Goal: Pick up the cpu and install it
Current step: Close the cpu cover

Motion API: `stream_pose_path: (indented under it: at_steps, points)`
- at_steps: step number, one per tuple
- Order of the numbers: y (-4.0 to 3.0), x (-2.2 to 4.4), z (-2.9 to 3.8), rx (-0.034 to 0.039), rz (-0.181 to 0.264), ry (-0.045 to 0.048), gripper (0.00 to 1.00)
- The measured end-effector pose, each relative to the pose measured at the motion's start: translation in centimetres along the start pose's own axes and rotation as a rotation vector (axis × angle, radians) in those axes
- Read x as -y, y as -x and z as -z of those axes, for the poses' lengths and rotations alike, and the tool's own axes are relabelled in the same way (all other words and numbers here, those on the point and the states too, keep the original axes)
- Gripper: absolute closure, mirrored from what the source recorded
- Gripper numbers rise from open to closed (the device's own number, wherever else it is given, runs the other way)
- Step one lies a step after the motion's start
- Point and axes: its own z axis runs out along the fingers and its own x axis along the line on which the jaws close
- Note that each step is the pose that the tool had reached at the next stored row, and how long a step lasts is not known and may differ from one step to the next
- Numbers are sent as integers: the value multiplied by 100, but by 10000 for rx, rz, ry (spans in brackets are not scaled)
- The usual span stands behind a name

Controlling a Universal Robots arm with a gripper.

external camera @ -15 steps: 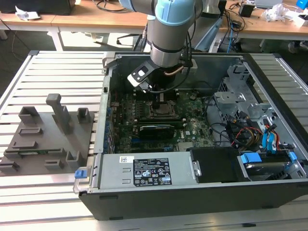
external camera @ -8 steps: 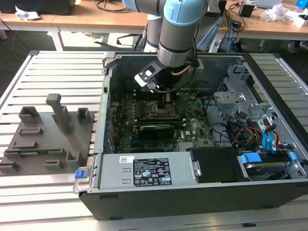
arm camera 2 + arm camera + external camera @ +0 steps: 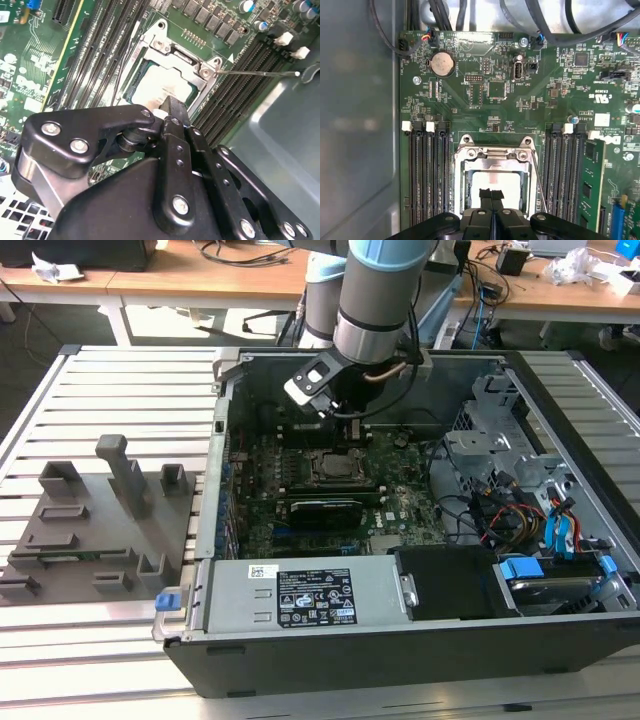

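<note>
The cpu [image 3: 492, 179] is a flat silvery square with a pinkish sheen. It lies inside the metal-framed socket [image 3: 461, 172] on the green motherboard, and it also appears in the second wrist view as the cpu [image 3: 159, 82]. My gripper [image 3: 491, 194] hangs just over the cpu's near edge. Its two black fingers [image 3: 176, 112] are pressed together with nothing between them. In the exterior view the gripper [image 3: 352, 428] is inside the open computer case, directly above the socket [image 3: 335, 466].
Memory slots [image 3: 427, 175] flank the socket on both sides, and a thin socket lever [image 3: 260, 73] sticks out beside it. A grey fixture with blocks [image 3: 100, 520] lies at the exterior view's left. The power supply [image 3: 300, 595], drive cage [image 3: 500, 440] and cables [image 3: 520, 515] crowd the case.
</note>
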Motion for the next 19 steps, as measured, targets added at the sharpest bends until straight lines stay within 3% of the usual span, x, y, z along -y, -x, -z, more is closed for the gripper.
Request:
stream_pose_path:
  at_steps: [7, 19]
  points:
    - [-3, 9, 131, -1, 0, 0, 89]
    - [-4, 10, 148, -1, 0, 0, 89]
